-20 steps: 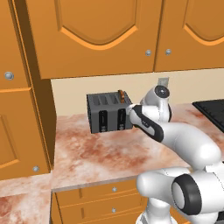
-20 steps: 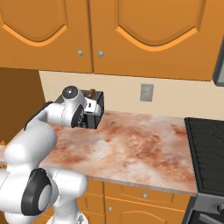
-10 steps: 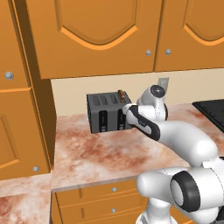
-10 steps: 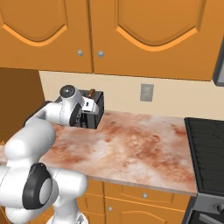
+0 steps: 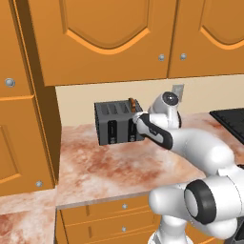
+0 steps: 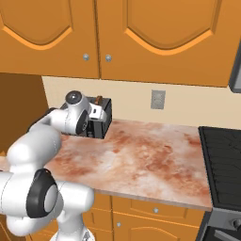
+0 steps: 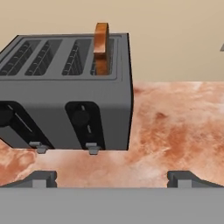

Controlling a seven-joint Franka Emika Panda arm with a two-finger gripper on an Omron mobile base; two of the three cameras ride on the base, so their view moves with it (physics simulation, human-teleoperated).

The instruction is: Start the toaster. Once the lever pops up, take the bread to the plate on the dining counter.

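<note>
Against the back wall, near the left end of the marbled countertop, the toaster stands with its long axis along the wall and its two black front panels facing out toward the robot. Orange wall cabinets hang above it, a tall orange cabinet closes off the countertop's left end, and a black stove sits at the right end, well apart from the toaster. A wall outlet is on the backsplash to the toaster's right. In the hand view the four slots run front to back, and the bread stands upright on edge in the rightmost slot, its upper half above the top. The gripper is low in front of the toaster's right panel, its fingers spread as wide as they go, with nothing between them. Bare stone lies between the fingertips and the toaster's front.
</note>
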